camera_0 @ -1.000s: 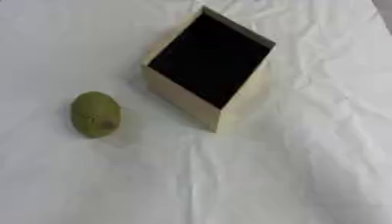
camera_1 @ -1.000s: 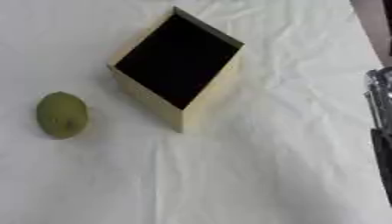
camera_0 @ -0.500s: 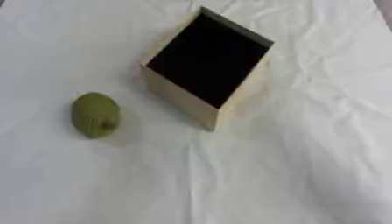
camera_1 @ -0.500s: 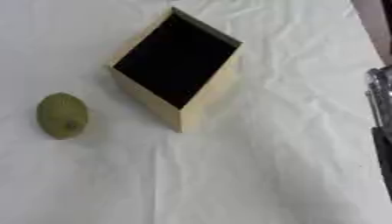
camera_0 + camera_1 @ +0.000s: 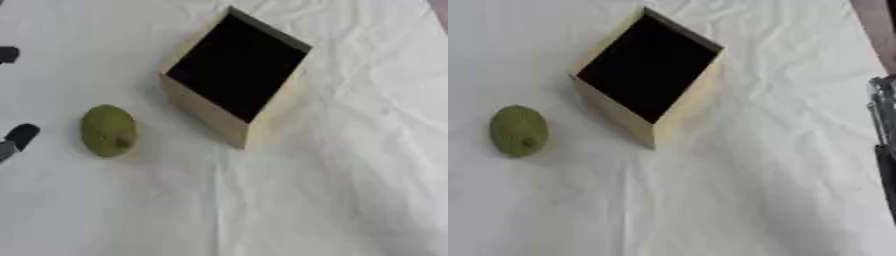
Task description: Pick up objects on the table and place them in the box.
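Green fruit [image 5: 108, 130] lying on white cloth [image 5: 332, 190], at 8 o'clock of box [image 5: 238, 75], apart from it. Left hand [image 5: 17, 137] showing only dark fingertips at left edge, near fruit at its 9 o'clock; spread or curled, cannot tell. Right hand [image 5: 884, 125] sitting idle at right edge. Judging reach-to-grasp step: next, closing round fruit, lifting toward 2 o'clock into box.

A staged test bench: only a table draped in wrinkled white cloth [image 5: 332, 190].
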Motion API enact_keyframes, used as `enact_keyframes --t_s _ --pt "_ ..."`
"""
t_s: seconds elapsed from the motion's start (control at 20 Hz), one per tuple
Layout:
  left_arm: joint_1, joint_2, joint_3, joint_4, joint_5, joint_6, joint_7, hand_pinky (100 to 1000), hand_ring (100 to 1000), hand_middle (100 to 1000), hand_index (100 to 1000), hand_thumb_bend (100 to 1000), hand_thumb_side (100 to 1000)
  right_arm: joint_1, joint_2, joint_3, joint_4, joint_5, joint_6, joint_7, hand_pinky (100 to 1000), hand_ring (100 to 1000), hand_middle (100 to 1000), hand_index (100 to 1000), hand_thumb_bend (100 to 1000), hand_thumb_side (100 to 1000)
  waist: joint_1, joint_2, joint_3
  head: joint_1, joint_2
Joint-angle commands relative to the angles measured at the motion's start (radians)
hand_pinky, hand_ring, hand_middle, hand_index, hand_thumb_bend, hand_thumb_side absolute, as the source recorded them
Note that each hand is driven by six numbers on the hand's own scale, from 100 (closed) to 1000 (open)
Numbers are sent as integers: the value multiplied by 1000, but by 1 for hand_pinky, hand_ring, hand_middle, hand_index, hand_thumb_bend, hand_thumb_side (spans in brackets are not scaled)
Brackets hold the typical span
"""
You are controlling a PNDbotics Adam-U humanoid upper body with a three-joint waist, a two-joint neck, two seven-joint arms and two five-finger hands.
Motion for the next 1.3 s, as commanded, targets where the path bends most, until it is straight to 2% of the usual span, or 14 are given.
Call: enact_keyframes --t_s 0.05,0.15,0.4,0.6,0.7,0.85,1.0,1.3 --pt "-14 30 27 -14 -3 -2 -67 775 750 762 936 358 544 -4 -27 -5 -21 3 -1 3 821 711 700 846 390 622 2 -27 0 3 5" --pt "-13 29 31 -14 -15 7 -103 779 759 774 941 372 524 -4 -27 -5 -21 3 -1 2 822 711 700 846 390 622 2 -27 0 3 4" --pt "4 26 26 -14 -13 36 -182 783 766 784 949 403 541 -3 -28 -5 -21 3 0 2 822 711 700 846 388 622 1 -25 0 4 5" --pt "11 23 1 -14 30 29 -228 792 777 795 959 482 562 -4 -26 -3 -21 2 0 4 822 711 700 846 387 623 1 -25 -1 5 3" --pt "7 20 -4 -14 49 26 -255 797 782 798 952 500 505 -4 -25 -3 -21 2 0 4 822 711 700 846 387 623 1 -25 -1 5 3" --pt "-4 15 -10 -14 71 28 -309 807 787 791 936 527 249 -4 -25 -3 -21 1 0 5 822 711 700 846 386 622 1 -24 -3 7 3" --pt "-21 7 -15 -14 96 34 -364 809 786 785 930 523 123 -4 -24 -2 -21 1 0 6 822 711 700 846 386 622 1 -24 -4 8 4" --pt "-61 -13 -21 -14 124 66 -419 808 784 779 929 530 133 -5 -21 0 -21 -1 0 7 822 711 700 845 385 622 2 -23 -8 11 6"
